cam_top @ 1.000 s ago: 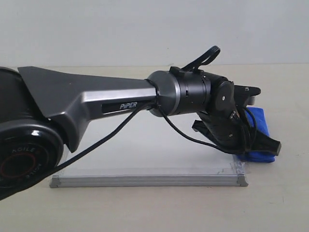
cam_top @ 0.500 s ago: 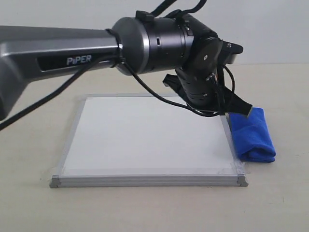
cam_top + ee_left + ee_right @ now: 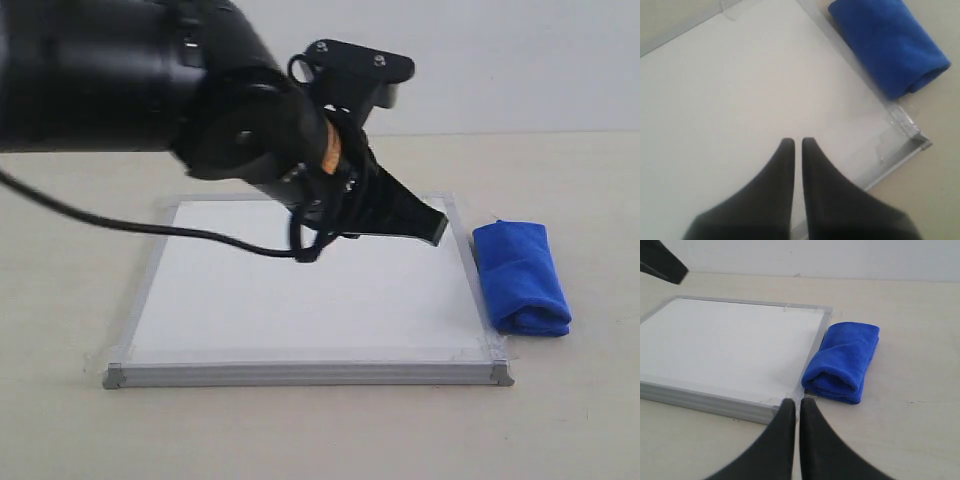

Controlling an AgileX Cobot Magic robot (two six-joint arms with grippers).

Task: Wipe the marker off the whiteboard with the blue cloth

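**Q:** Exterior view: what separates this moment from the two before it?

**A:** A second ago the left gripper (image 3: 432, 230) was low at the right edge of the whiteboard (image 3: 250, 290) and hid part of the blue cloth (image 3: 520, 278). It has since lifted and drawn back, and now hangs above the board's right half, clear of the cloth. Its jaws are closed on nothing; the left wrist view shows only a hairline gap between them.

**Q:** And the cloth?

**A:** It lies rolled on the surface (image 3: 580, 400), just beside the board's right frame. Nothing holds it, and it is where it lay half a second ago. The right gripper (image 3: 797, 401) is also closed and empty, and its camera faces the board corner nearest the cloth.

**Q:** What does this mean for the task?

**A:** No red marker shows on the board in any view. The wiping appears complete, and the left arm looks to be retreating.
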